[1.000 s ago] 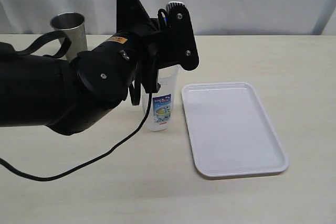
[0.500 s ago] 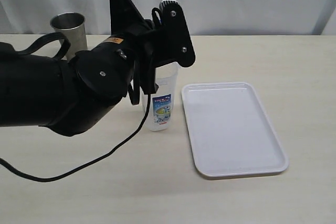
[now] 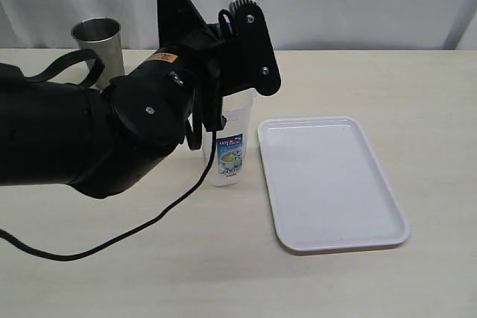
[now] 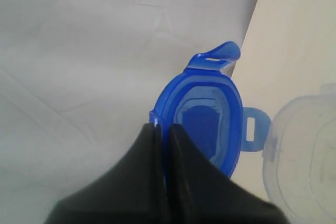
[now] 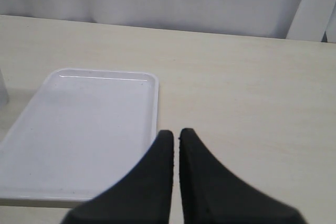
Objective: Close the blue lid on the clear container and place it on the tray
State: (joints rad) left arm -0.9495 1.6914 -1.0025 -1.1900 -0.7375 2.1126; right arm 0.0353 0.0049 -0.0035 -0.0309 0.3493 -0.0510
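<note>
The left gripper (image 4: 164, 127) is clenched on the edge of the blue lid (image 4: 207, 121), beside the open top of the clear container (image 3: 229, 150), which stands at the centre of the exterior view. The tray (image 3: 332, 184) lies just right of it. The right gripper (image 5: 176, 132) is pressed closed on nothing.

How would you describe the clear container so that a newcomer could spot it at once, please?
Find the white tray, the widest thing on the table. Just left of it in the exterior view stands the clear container, partly hidden behind the black arm. Unlike the steel cup farther back, it is see-through plastic with a blue-and-white label.
</note>
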